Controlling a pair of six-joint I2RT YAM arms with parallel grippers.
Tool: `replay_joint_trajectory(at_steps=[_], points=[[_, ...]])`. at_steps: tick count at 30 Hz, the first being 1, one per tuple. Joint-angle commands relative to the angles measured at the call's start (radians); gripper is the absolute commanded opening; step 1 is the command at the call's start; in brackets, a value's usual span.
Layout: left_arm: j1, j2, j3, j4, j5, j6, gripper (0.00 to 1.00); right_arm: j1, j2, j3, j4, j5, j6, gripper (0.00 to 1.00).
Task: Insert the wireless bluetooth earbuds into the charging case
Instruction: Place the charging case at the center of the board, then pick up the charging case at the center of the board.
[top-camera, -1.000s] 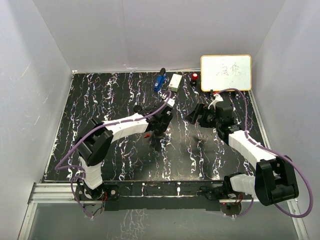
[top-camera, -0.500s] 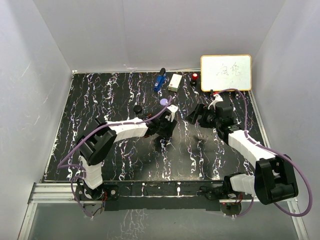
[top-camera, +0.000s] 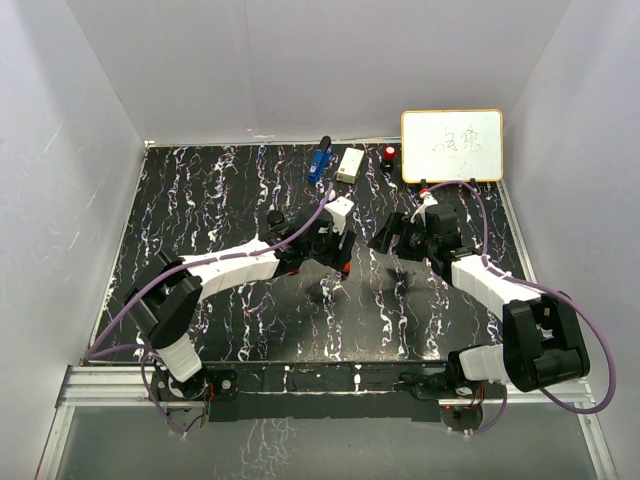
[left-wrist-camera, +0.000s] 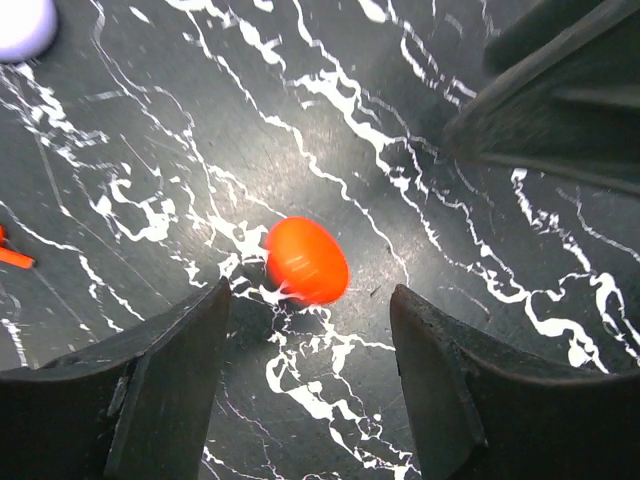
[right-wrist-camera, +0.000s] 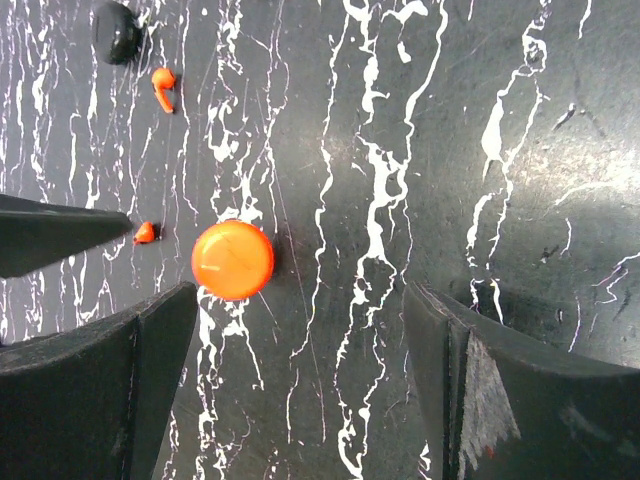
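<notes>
Left end effector (left-wrist-camera: 308, 300): jaws parted, gripping nothing, held above and short of the orange-red charging case (left-wrist-camera: 306, 260), which lay on the black marbled desk (left-wrist-camera: 350, 120).

Right end effector (right-wrist-camera: 300, 290): jaws wide, empty, low over the desk just beside the case.

Red earbud (right-wrist-camera: 145, 233): lay loose on the desk close by the case.

Second red earbud (right-wrist-camera: 162, 85): lay farther off, near a black puck (right-wrist-camera: 118, 30).

Far edge: blue gadget (top-camera: 318, 160), white box (top-camera: 350, 165), whiteboard (top-camera: 452, 145).
</notes>
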Motion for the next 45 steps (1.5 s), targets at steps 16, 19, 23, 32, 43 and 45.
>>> replay_joint_trajectory(at_steps=[16, 19, 23, 32, 43, 45], points=[[0.026, -0.127, -0.018, -0.024, -0.152, -0.027, 0.66, 0.031, 0.037, 0.03, 0.042, 0.001, -0.032, 0.81], [0.036, -0.136, -0.029, -0.021, -0.153, -0.039, 0.67, 0.046, 0.042, 0.035, 0.035, 0.019, -0.036, 0.81], [0.044, -0.138, -0.038, -0.026, -0.156, -0.052, 0.67, 0.075, 0.051, 0.05, 0.011, 0.066, -0.05, 0.81], [0.088, -0.148, -0.065, -0.037, -0.153, -0.134, 0.68, 0.22, 0.128, 0.117, -0.054, 0.307, -0.109, 0.83], [0.181, -0.172, -0.099, -0.033, -0.032, -0.215, 0.69, 0.321, 0.274, 0.216, -0.09, 0.495, -0.162, 0.84], [0.189, -0.18, -0.102, -0.036, -0.03, -0.217, 0.69, 0.34, 0.303, 0.238, -0.105, 0.522, -0.169, 0.83]])
